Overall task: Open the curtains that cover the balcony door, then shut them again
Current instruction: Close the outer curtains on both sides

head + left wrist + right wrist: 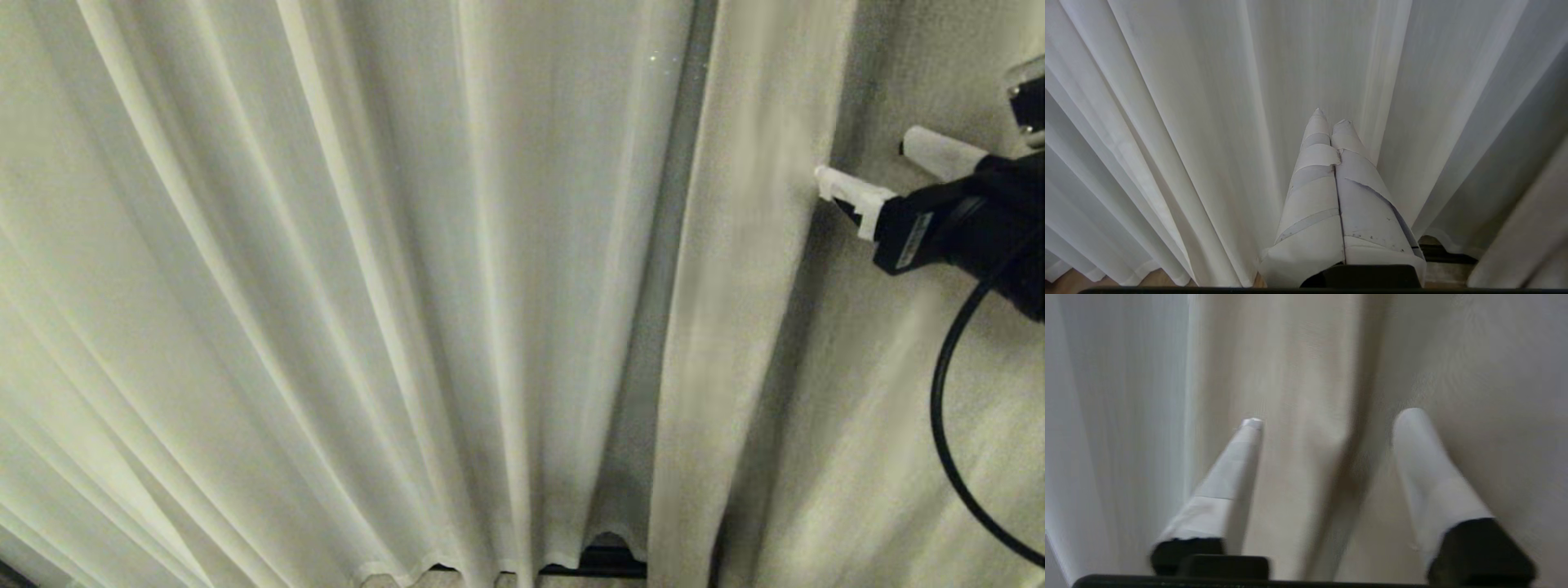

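**A:** so what's the right gripper (864, 162) doing? Looks like it's coming in from the right side of the head view.

**B:** yeah, its white-wrapped fingers (1231, 473) are standing well apart and nothing is sitting between them. One fingertip is right at the edge of a fold of the thick cream woven curtain panel (751, 310); can't tell if it's really touching. In the wrist view the fold's shadowed crease is running up between the two fingers.

**A:** and the left gripper (1331, 116)?

**B:** pressed shut, its taped white fingers are lying tip to tip, gripping nothing, pointing at the thin sheer white curtain layer (1208, 122).

**A:** how's the curtain looking overall?

**B:** the sheer layer is hanging in long vertical folds across the left and middle, its hem sitting just above the floor. The thick panel is hanging to its right, overlapping it. A strip of the dark frame of the balcony door (604, 562) is peeking out under the hem.
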Motion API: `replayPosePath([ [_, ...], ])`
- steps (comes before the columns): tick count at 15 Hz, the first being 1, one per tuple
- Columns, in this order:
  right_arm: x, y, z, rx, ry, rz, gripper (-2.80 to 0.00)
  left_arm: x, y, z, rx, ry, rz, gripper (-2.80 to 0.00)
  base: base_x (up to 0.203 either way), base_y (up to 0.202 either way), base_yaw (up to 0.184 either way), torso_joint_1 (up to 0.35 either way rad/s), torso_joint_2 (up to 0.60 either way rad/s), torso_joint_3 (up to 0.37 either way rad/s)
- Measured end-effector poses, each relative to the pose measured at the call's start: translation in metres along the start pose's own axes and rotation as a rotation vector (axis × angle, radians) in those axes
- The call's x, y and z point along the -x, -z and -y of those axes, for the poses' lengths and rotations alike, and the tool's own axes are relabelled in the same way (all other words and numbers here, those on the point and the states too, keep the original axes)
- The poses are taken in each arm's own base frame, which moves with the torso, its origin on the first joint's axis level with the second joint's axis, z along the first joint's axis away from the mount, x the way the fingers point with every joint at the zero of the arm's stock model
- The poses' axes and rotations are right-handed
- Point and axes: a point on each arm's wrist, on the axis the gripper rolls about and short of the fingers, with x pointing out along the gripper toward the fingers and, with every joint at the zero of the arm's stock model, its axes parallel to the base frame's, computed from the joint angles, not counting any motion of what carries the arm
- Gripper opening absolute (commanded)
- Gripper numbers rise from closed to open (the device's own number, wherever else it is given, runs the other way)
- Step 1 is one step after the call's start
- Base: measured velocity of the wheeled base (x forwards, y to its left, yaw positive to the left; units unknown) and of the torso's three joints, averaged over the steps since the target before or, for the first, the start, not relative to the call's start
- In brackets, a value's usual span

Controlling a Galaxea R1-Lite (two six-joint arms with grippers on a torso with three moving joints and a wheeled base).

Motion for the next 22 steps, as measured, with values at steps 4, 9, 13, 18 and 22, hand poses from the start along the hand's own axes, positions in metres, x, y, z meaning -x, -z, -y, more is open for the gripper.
replayPosePath([
  [4,0.038,0.009,0.006,0.009,-0.004,-0.038,0.0,0.0,0.0,0.0,0.0,0.0,0.0,-2.8,0.0,0.0,0.0,0.0,0.0,0.0],
  [9,0.106,0.028,0.013,0.017,-0.019,-0.095,0.0,0.0,0.0,0.0,0.0,0.0,0.0,-2.8,0.0,0.0,0.0,0.0,0.0,0.0],
  [13,0.157,0.047,0.018,-0.017,-0.02,-0.158,0.0,0.0,0.0,0.0,0.0,0.0,0.0,-2.8,0.0,0.0,0.0,0.0,0.0,0.0],
  [18,0.19,0.065,0.021,-0.082,0.048,-0.256,-2.8,0.0,0.0,0.0,0.0,0.0,0.0,-2.8,0.0,0.0,0.0,0.0,0.0,0.0],
  [22,0.199,0.083,0.019,-0.077,0.131,-0.307,-2.8,0.0,0.0,0.0,0.0,0.001,0.0,-2.8,0.0,0.0,0.0,0.0,0.0,0.0],
])
